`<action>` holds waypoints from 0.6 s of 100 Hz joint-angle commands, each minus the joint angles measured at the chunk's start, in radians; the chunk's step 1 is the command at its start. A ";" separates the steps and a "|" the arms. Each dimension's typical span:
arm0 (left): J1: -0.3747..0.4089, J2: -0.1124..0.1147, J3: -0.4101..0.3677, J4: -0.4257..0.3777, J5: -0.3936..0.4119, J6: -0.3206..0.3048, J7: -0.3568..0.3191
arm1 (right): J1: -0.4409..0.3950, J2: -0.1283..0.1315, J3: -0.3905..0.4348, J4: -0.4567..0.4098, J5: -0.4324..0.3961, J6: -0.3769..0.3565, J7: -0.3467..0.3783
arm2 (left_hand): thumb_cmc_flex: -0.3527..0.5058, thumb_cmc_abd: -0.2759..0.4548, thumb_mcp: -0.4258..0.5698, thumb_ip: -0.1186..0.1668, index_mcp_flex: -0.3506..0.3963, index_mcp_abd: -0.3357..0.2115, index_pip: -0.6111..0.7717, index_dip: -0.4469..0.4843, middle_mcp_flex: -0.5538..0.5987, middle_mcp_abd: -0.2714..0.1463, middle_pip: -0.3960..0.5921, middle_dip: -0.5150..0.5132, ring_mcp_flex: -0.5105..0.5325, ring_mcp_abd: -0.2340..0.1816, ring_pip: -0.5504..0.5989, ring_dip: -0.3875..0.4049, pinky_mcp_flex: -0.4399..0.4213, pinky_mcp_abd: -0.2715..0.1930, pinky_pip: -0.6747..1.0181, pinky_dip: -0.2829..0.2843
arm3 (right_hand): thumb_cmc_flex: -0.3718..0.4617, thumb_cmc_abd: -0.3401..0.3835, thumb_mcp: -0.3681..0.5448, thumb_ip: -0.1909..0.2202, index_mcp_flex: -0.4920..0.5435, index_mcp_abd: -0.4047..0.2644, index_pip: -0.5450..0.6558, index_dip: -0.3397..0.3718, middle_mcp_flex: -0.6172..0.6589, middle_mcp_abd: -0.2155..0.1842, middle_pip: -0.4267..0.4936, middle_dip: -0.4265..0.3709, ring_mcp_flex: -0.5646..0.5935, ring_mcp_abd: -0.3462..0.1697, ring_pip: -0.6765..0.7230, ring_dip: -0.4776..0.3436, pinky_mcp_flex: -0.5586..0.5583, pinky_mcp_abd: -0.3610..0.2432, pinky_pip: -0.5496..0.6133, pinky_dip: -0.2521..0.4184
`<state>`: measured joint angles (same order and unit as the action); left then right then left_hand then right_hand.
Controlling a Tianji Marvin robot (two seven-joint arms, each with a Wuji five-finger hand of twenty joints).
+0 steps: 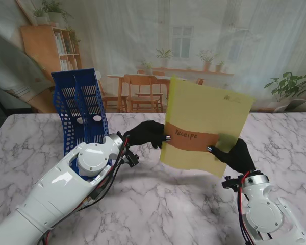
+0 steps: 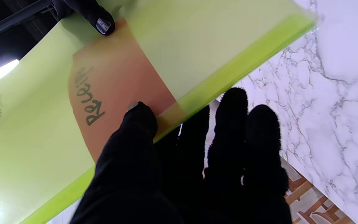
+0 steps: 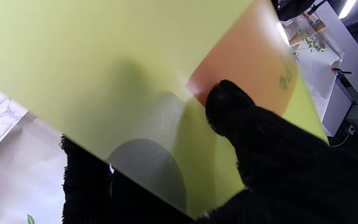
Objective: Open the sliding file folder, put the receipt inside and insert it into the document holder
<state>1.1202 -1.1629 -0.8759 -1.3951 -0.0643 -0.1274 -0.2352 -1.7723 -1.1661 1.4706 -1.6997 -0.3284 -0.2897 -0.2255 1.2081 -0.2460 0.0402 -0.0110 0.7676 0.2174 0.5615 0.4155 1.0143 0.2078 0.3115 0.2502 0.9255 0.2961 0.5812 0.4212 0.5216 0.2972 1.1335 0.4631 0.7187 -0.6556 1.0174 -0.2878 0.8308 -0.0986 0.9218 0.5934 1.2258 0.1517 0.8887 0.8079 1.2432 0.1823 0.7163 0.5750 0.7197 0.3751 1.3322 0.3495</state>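
With the right robot hand pinching the upright folder (image 1: pixel 206 127) aloft and the left one part open around its edge, the holder (image 1: pixel 80 109) stood left, nearer the left robot hand.

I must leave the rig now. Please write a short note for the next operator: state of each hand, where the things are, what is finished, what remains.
Left hand: part open around the yellow file folder's left edge at the receipt.
Right hand: shut on the same folder, at its right lower edge.
Folder: held upright in the air over the marble table, between both hands.
Receipt: the orange slip marked "Receipt" shows through the folder's cover, so it seems to be already inside.
Blue document holder: stands on the table to the left, behind the left arm; no folder in it.
Left to do: insert the folder into the holder.
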 commanded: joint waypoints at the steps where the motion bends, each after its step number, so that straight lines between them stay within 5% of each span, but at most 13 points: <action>1: 0.004 -0.014 0.010 0.007 -0.010 0.001 -0.009 | -0.001 -0.006 -0.004 -0.005 0.004 0.003 0.010 | 0.046 0.030 0.011 0.031 0.029 -0.069 0.042 0.018 0.020 -0.035 0.045 0.020 -0.009 -0.026 0.034 0.017 -0.021 -0.055 0.040 0.019 | 0.099 0.086 0.079 0.054 0.065 -0.126 0.117 0.045 -0.005 -0.016 0.018 -0.022 0.007 -0.013 0.015 -0.009 -0.013 -0.007 0.000 0.001; 11: 0.006 -0.016 0.013 0.012 -0.025 0.002 -0.010 | -0.004 -0.006 -0.002 -0.009 0.028 0.003 0.021 | -0.013 0.006 -0.002 0.034 -0.048 -0.062 -0.026 0.002 -0.058 -0.038 0.019 0.014 -0.065 -0.020 0.000 0.013 -0.069 -0.055 0.007 0.016 | 0.102 0.085 0.081 0.056 0.066 -0.127 0.123 0.043 -0.006 -0.014 0.017 -0.032 0.002 -0.009 0.007 -0.013 -0.021 -0.005 -0.004 -0.001; 25: 0.003 -0.016 0.017 0.019 -0.050 -0.001 -0.030 | -0.012 0.000 0.001 -0.017 0.045 0.002 0.056 | -0.207 -0.022 -0.024 0.017 -0.177 -0.021 -0.276 -0.041 -0.263 -0.003 -0.072 -0.027 -0.197 -0.008 -0.103 -0.009 -0.176 -0.058 -0.108 0.007 | 0.101 0.086 0.084 0.057 0.069 -0.128 0.126 0.039 -0.005 -0.012 0.025 -0.037 0.005 -0.009 0.009 -0.013 -0.020 -0.002 -0.001 0.001; 37: -0.008 -0.014 0.024 0.030 -0.066 -0.021 -0.051 | -0.014 0.005 0.004 -0.022 0.050 0.000 0.080 | -0.332 -0.105 -0.040 0.010 -0.313 -0.060 -0.393 -0.088 -0.489 0.020 -0.135 -0.061 -0.356 -0.013 -0.201 -0.036 -0.292 -0.096 -0.247 -0.033 | 0.100 0.085 0.086 0.057 0.072 -0.128 0.128 0.039 -0.005 -0.010 0.030 -0.038 0.006 -0.007 0.012 -0.012 -0.021 0.000 0.000 0.001; 60: -0.025 -0.013 0.034 0.039 -0.090 -0.030 -0.079 | -0.009 0.010 0.003 -0.024 0.082 -0.012 0.116 | -0.430 -0.176 -0.051 -0.011 -0.443 -0.071 -0.462 -0.100 -0.824 0.010 -0.228 -0.121 -0.642 0.020 -0.335 -0.114 -0.435 -0.091 -0.461 -0.119 | 0.100 0.085 0.089 0.058 0.074 -0.129 0.128 0.041 -0.007 -0.008 0.034 -0.039 0.005 -0.005 0.015 -0.010 -0.025 0.001 0.001 0.003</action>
<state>1.1042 -1.1706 -0.8479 -1.3554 -0.1543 -0.1584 -0.2965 -1.7817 -1.1563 1.4763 -1.7189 -0.2535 -0.3003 -0.1183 0.8121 -0.3910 0.0067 0.0015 0.3705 0.1922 0.1143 0.3147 0.2825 0.2319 0.1167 0.1569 0.3543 0.3040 0.2815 0.3331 0.1180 0.2304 0.7261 0.3813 0.7187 -0.6558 1.0174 -0.2875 0.8308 -0.0985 0.9238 0.5935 1.2147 0.1523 0.8887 0.7633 1.2421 0.1832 0.7115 0.5729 0.6995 0.3760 1.3305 0.3495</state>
